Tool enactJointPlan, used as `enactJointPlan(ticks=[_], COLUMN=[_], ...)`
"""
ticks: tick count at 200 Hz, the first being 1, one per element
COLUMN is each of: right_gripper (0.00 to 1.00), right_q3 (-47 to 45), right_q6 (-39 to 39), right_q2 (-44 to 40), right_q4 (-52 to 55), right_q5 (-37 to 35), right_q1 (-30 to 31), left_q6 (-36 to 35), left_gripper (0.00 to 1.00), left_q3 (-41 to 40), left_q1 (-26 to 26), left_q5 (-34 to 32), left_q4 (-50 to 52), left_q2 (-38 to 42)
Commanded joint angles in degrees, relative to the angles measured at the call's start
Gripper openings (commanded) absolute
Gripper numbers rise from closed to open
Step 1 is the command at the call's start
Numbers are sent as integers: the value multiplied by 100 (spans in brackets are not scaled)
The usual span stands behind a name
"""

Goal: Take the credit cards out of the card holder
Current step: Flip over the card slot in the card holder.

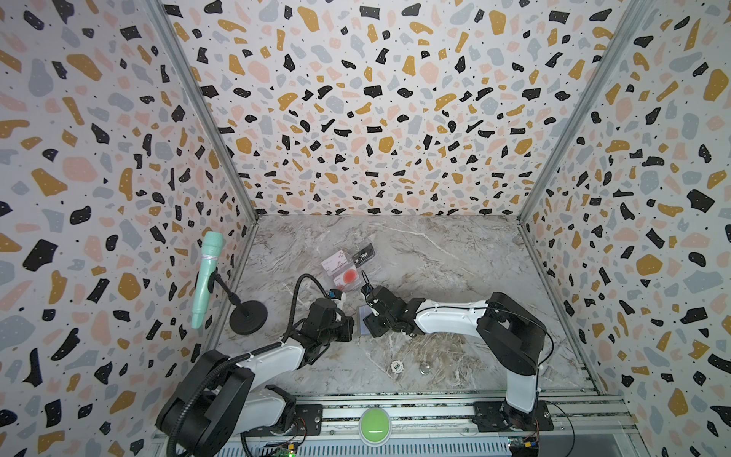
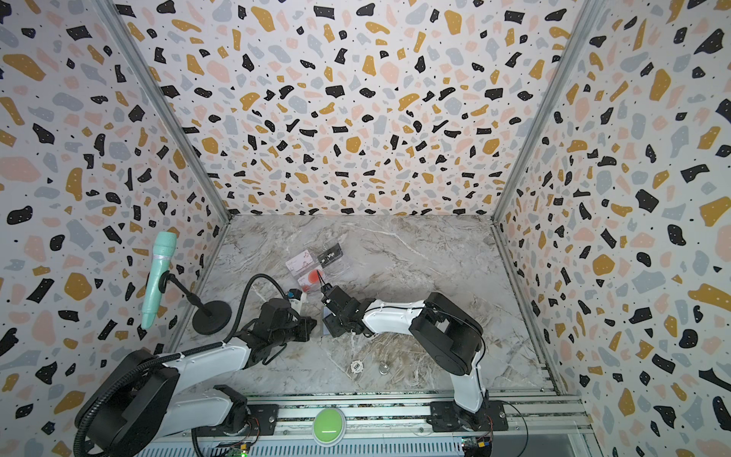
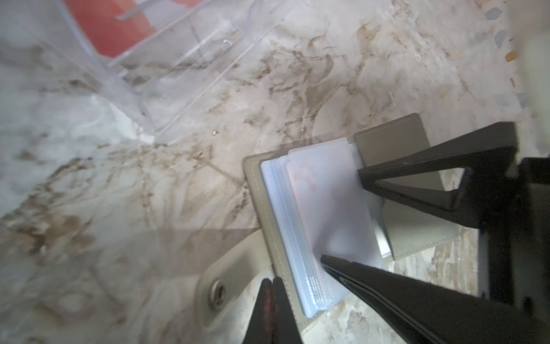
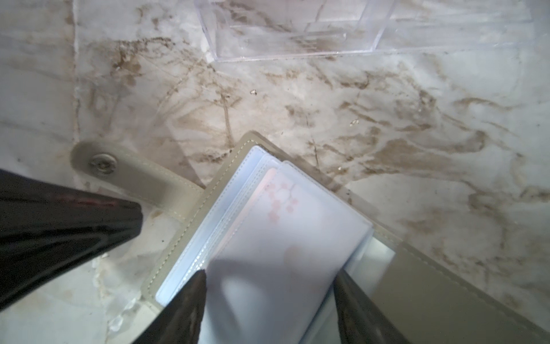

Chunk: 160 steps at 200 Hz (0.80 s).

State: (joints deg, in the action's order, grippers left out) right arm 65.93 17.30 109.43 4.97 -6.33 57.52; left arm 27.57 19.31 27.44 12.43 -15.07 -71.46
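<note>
Marble tabletop (image 1: 455,257) — one card holder (image 3: 395,149) — left fingers (image 3: 259,315) pressed together, right fingers (image 4: 184,306) spread astride one pinkish card (image 4: 282,238)

The card holder (image 3: 297,232) is lying near the middle of the table (image 1: 455,253); the clear tray (image 1: 371,273) is sitting behind it, credit cards (image 1: 349,275) lying inside; a chip (image 1: 396,366) is resting toward the front edge.

we see a robot test booth, terrazzo-print walls (image 1: 356,99), marble-print tabletop (image 1: 455,257) under the left gripper (image 3: 272,281), aluminium rail (image 1: 415,400) and green button (image 1: 374,426) in front of it, mint microphone (image 1: 207,273) at its left
</note>
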Motion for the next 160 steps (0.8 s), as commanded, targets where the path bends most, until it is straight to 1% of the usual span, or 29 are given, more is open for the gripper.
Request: enactJointPlan(ticks=[1,34,58,64,84,94,118,160], right_gripper=[67,65,65,66,77,80,81,82], right_q3=[50,20,-35,-59,-154,-160,-67,155], right_q6=[1,-7,-2,-23,-98,-116,-157,-211], right_q2=[-115,-165,-243,-287,-412,-439,-344,-101], right_q4=[322,296,257,220,31,-33,-20,133], right_q5=[-278,-299,-278,-239,-26,-1,-12,-159], right_q1=[4,6,13,11,35,57,102,190], left_q6=[-112,-68,-46,-50,-30,-47,-58,-28], left_gripper=[3,2,0,0,0,0,0,0], left_q3=[284,454,530,522,462,442,365,354], left_q1=[-2,-2,-2,-2,-2,-2,-18,-37], left_q5=[155,164,24,-5,-131,-221,-412,-504], left_q4=[-268,-477,-479,-480,-460,-391,-323,-313], left_q2=[48,-375,-686,-722,-740,-707,-712,-928])
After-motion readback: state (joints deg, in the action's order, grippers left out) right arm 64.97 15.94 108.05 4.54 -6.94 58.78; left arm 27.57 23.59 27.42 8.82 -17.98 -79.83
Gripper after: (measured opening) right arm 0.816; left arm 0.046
